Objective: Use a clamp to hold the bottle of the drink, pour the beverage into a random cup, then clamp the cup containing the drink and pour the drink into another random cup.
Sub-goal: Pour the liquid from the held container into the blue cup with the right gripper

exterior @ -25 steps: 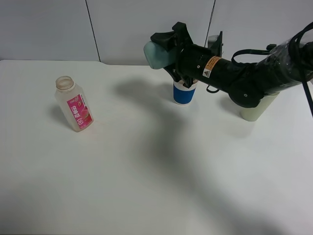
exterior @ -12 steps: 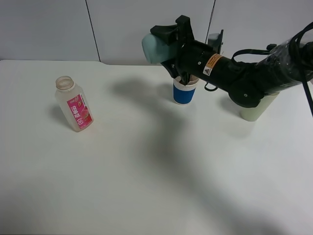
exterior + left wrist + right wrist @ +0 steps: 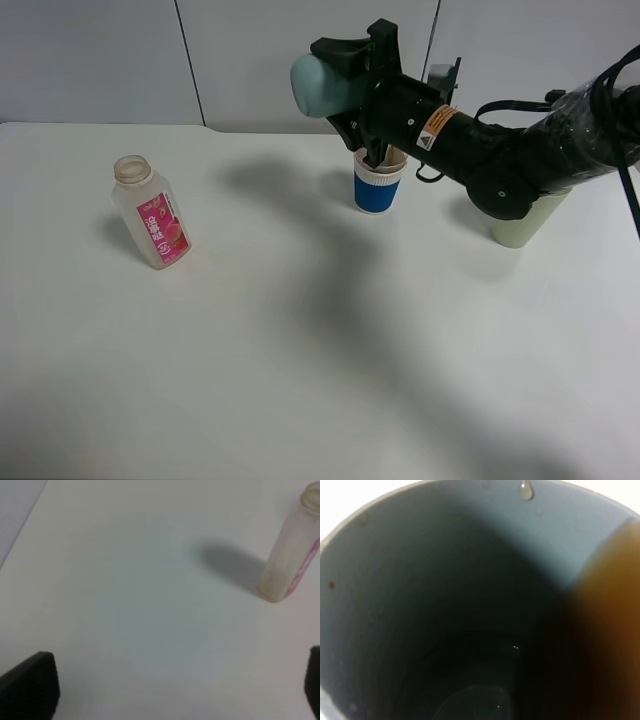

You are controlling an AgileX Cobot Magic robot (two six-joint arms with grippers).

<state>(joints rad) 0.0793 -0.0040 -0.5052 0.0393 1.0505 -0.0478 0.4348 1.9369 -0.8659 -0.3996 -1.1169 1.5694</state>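
Your right gripper [image 3: 352,75] is clamped on the pale teal cup [image 3: 318,85], tipped well over so its mouth hangs above the blue cup [image 3: 378,186] to let the drink run down into it; the right wrist view looks straight into the teal cup's interior [image 3: 445,605], where little liquid seems left, though it is too dark to be sure. The uncapped bottle [image 3: 150,212] stands well apart on the table [image 3: 300,380] with its pour apparently done, and your left gripper [image 3: 165,690], parked clear of the work, holds nothing, its fingers [image 3: 30,685] spread wide.
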